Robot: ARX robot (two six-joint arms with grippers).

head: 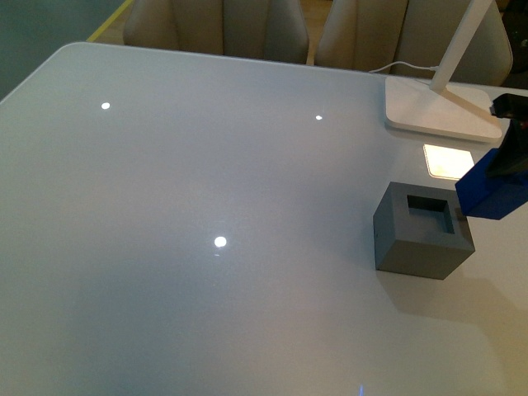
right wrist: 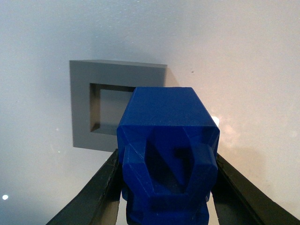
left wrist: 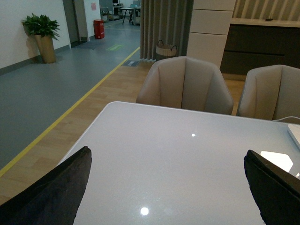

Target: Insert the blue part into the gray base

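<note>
The gray base point(head: 422, 230), a dark cube with a square recess in its top, stands on the white table point(head: 206, 247) at the right. My right gripper point(head: 505, 157) is shut on the blue part point(head: 492, 192), which hangs just above and to the right of the base. In the right wrist view the blue part point(right wrist: 166, 150) is clamped between the black fingers point(right wrist: 93, 192), overlapping the near right corner of the gray base point(right wrist: 117, 105). My left gripper point(left wrist: 166, 187) is open above bare table, its fingertips point(left wrist: 56, 187) wide apart.
A white lamp base point(head: 441, 103) with a slanted arm and cable stands behind the gray base, beside a bright light patch point(head: 448, 161). Beige chairs point(head: 219, 25) line the far table edge. The table's rounded left corner point(left wrist: 110, 105) shows in the left wrist view.
</note>
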